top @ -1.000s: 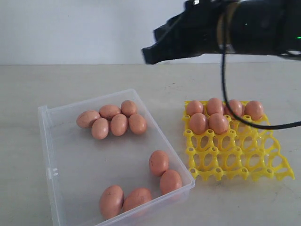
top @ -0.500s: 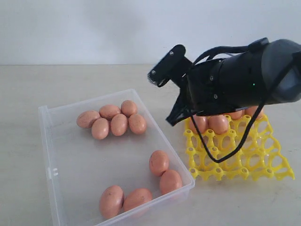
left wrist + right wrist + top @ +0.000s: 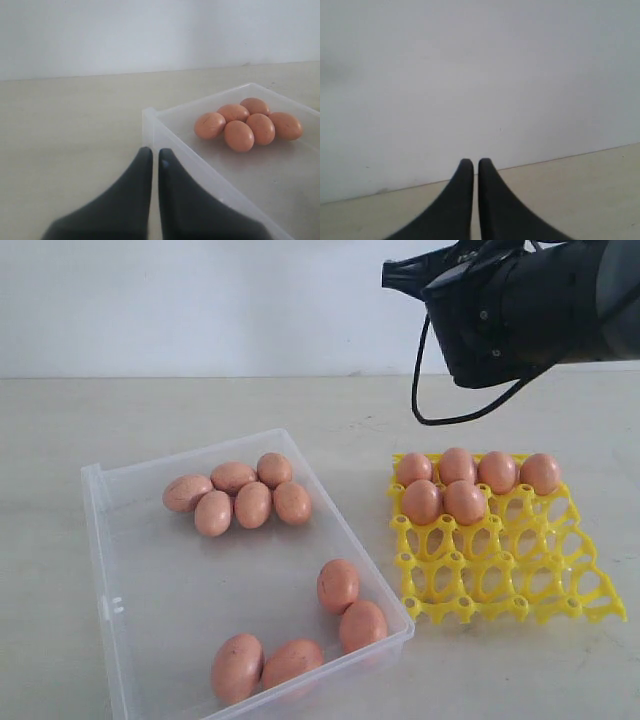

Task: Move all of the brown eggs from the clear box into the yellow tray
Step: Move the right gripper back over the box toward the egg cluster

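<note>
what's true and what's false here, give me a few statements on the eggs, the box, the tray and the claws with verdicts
1. The yellow tray holds six brown eggs. True.
2. The clear box has no eggs in it. False: ten lie in it, six in a cluster at the far end and four near the front.
3. The right claw is shut on an egg. False: it is shut with nothing between its tips, raised above the table.
4. The left claw is shut and empty. True.
5. The tray's near rows of cups are filled. False: the eggs sit in its two far rows, and the near cups are bare.
</note>
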`<state>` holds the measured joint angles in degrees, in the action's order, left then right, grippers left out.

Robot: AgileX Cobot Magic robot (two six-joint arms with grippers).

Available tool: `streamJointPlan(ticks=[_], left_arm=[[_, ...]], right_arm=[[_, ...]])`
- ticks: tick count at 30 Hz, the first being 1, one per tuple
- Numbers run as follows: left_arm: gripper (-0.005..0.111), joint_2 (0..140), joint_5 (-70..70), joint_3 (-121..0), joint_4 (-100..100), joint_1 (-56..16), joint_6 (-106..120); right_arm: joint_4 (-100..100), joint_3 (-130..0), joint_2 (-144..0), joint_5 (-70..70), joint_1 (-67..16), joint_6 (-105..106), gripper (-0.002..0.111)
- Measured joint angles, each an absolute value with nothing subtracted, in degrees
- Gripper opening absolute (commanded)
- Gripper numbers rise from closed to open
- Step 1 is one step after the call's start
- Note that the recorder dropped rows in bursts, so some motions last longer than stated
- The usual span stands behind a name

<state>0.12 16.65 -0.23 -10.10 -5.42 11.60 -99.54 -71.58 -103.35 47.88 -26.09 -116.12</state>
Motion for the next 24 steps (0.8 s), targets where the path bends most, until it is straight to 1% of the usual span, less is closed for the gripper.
streamJointPlan(ticks=[3, 7, 9, 11, 14, 15, 17, 20, 23, 24], left_arm=[[0.004, 0.1, 16.7, -0.2, -10.1, -5.4, 11.6], [0.004, 0.1, 16.7, -0.2, -10.1, -5.4, 11.6], [0.004, 0.1, 16.7, -0.2, -10.1, -5.4, 11.6], [0.004, 0.1, 16.7, -0.2, -10.1, -5.4, 11.6], [0.004, 0.1, 16.7, -0.2, -10.1, -5.4, 11.6], [0.004, 0.1, 16.7, -0.2, -10.1, -5.4, 11.6], [0.004, 0.1, 16.7, -0.2, -10.1, -5.4, 11.6], [0.004, 0.1, 16.7, -0.2, -10.1, -5.4, 11.6], [0.004, 0.1, 16.7, -0.2, -10.1, -5.4, 11.6], [0.004, 0.1, 16.7, -0.2, -10.1, -5.4, 11.6]], right_arm=[[-99.5, -71.7, -103.4, 47.9, -26.1, -103.8, 0.0], [-99.5, -71.8, -103.4, 48.6, -26.1, -74.0, 0.0], [-98.9, -71.8, -103.4, 52.0, -26.1, -59.1, 0.0], [-97.1, -71.8, -103.4, 58.8, -26.0, -46.3, 0.0], [-89.5, -71.8, -102.9, 66.4, -24.5, -37.3, 0.0], [-84.5, -71.9, -102.6, 67.4, -23.9, -34.6, 0.0], [-66.2, -71.9, -101.2, 68.5, -22.0, -25.6, 0.0], [-35.5, -71.9, -99.9, 70.0, -19.3, -4.1, 0.0], [-5.9, -71.8, -98.8, 70.3, -18.9, 17.9, 0.0], [1.2, -71.8, -98.4, 70.2, -19.1, 23.6, 0.0]])
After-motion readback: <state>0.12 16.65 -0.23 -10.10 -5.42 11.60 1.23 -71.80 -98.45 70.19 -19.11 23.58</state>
